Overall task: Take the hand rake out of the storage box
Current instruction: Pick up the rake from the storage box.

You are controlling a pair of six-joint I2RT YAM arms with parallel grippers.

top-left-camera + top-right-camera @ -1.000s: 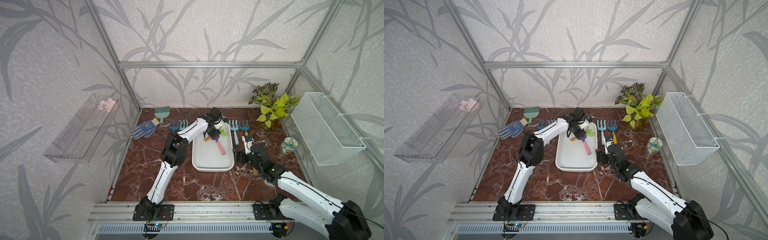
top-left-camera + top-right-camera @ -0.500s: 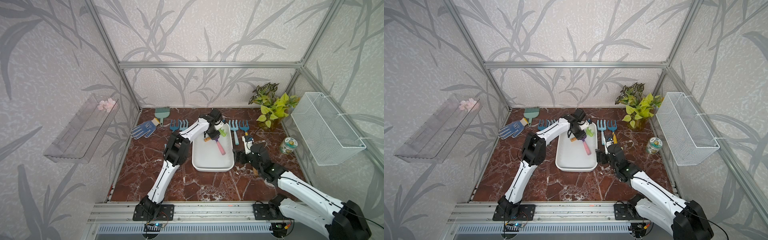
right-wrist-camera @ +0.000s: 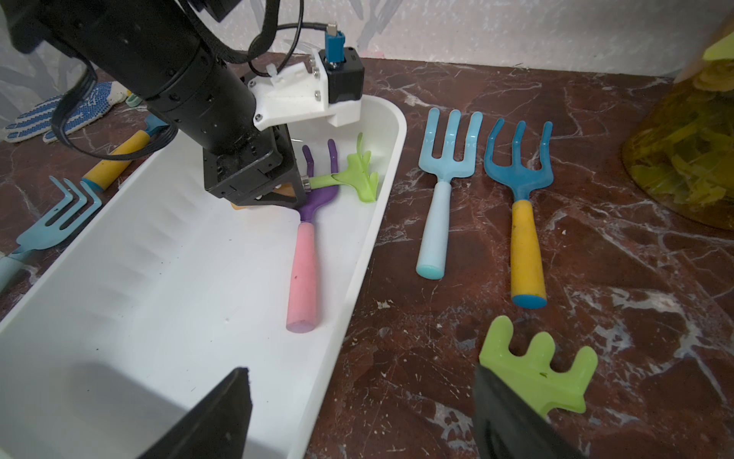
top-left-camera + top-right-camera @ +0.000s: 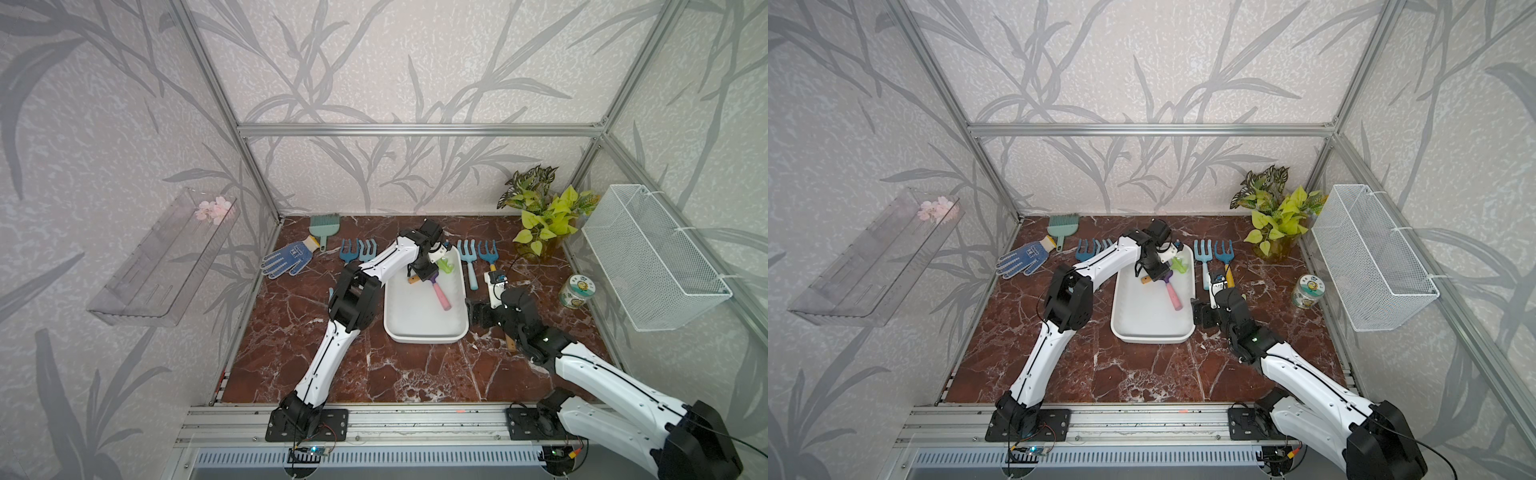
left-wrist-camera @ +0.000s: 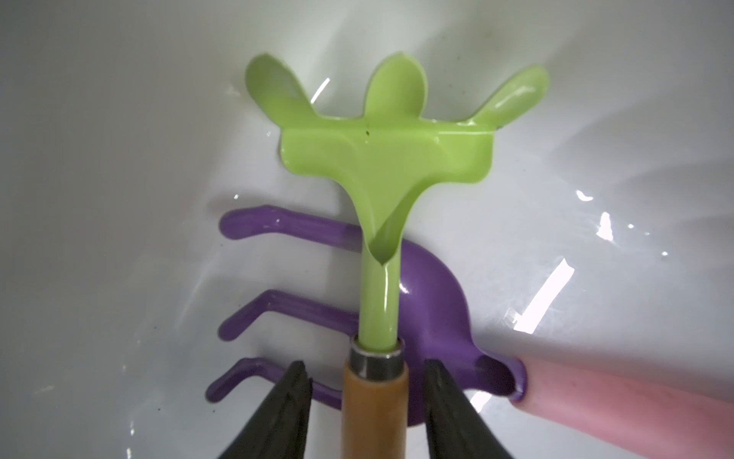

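The storage box (image 4: 415, 316) (image 4: 1150, 320) is a shallow white tub in the middle of the marble floor. Two hand rakes lie crossed at its far end. The green one (image 5: 381, 159) (image 3: 359, 175) has a wooden handle (image 5: 375, 409) and rests on the purple, pink-handled one (image 5: 429, 314) (image 4: 440, 293). My left gripper (image 5: 367, 369) (image 4: 428, 274) is down in the box, open, its jaws astride the wooden handle just behind the metal collar, a gap showing on each side. My right gripper (image 3: 359, 373) (image 4: 478, 311) hangs open and empty over the box's right rim.
Two blue rakes (image 3: 441, 190) (image 3: 520, 198) lie right of the box, and a green rake head (image 3: 536, 365) lies by my right finger. Left of the box are more blue rakes (image 4: 357, 251), a glove (image 4: 286, 259) and a brush (image 4: 324, 226). Plant (image 4: 544, 216), jar (image 4: 575, 291) and wire basket (image 4: 652, 257) stand at right.
The left arm has settled a little lower over the far end of the box. The right arm has not moved.
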